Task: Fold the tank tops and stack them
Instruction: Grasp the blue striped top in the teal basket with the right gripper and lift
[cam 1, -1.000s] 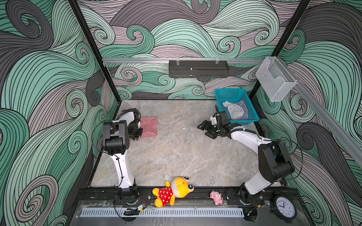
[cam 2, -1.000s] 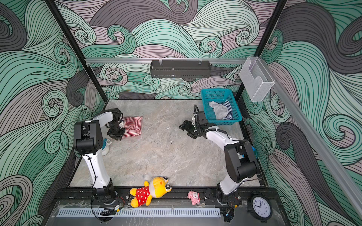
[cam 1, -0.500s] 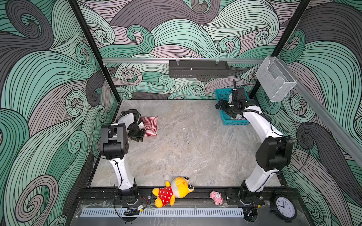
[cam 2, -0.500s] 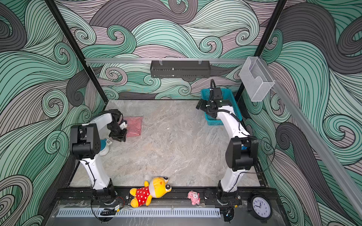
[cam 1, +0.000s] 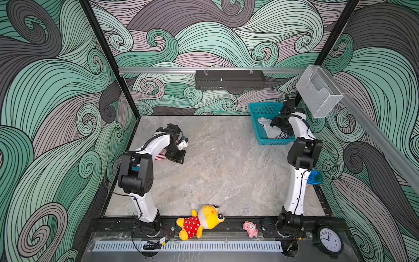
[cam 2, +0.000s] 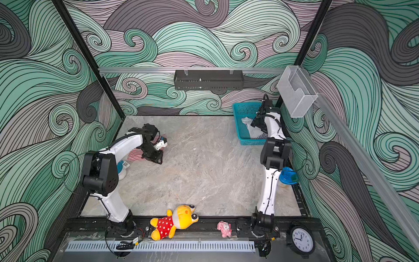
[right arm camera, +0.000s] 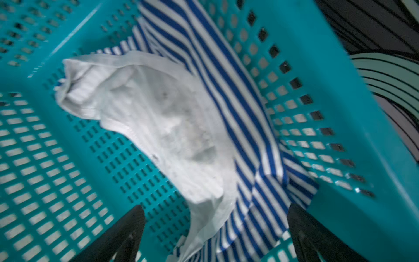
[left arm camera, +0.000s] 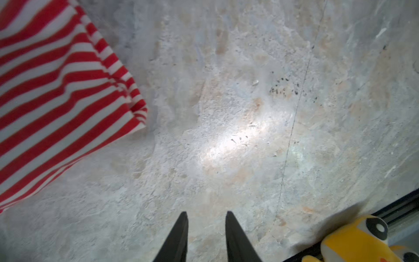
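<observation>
- Right gripper (right arm camera: 215, 207): jaws spread wide, empty, over the blue-striped top (right arm camera: 226, 90) in the basket (right arm camera: 340, 68) at the table's 2 o'clock corner.
- Left gripper (left arm camera: 206, 213): jaws slightly parted, holding nothing. Red-striped top (left arm camera: 56, 102) lies on the table at 9 o'clock.
- Risk 1: white cloth (right arm camera: 158, 118) overlaps the blue top, so a pinch may take both, or only the cloth.
- Risk 2: a fingertip snags the mesh and lifts the basket.

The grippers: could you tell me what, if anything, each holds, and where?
Nothing: the left gripper and right gripper are both open and empty.
</observation>
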Robot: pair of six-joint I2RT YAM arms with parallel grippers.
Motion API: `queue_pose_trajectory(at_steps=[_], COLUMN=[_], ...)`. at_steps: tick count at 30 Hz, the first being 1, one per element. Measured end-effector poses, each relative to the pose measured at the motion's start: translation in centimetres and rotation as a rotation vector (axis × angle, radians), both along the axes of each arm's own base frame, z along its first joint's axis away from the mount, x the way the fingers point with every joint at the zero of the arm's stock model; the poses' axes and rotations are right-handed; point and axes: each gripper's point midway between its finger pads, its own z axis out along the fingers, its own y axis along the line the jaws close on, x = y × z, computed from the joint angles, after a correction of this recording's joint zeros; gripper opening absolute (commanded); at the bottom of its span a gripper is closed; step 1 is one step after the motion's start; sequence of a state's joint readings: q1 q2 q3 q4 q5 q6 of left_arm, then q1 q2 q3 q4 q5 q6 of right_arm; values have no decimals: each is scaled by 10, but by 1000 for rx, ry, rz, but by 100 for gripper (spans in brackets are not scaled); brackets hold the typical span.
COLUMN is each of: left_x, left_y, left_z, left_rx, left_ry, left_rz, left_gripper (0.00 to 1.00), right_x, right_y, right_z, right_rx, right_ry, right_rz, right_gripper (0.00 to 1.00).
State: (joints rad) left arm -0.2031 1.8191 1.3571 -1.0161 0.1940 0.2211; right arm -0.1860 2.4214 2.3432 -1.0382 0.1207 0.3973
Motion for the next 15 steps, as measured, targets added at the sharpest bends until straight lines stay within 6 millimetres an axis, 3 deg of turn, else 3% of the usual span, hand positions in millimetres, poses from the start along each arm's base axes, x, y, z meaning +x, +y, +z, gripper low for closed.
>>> queue_pose_trajectory(at_steps=[5,11,13,15], left_x=[2,7,7,8], left_y=[-10,-18,-18,-19], left_z=[-8,-13,-13,-12], left_rx=[-10,-23,-24,-24], left_ry=[10,6,5,1], left_rz=[-23,-35,-35,-36], left_gripper=[32,32,31,31], right_x=[8,14,13,11], right_y=[-19,-15,-12,-9], right_z=[0,-20,-33,-42], right_rx=[-7,10,25,43], right_ry=[-9,14,39,56], right_rz=[-15,1,5,7], right_gripper=[97,81,67,38])
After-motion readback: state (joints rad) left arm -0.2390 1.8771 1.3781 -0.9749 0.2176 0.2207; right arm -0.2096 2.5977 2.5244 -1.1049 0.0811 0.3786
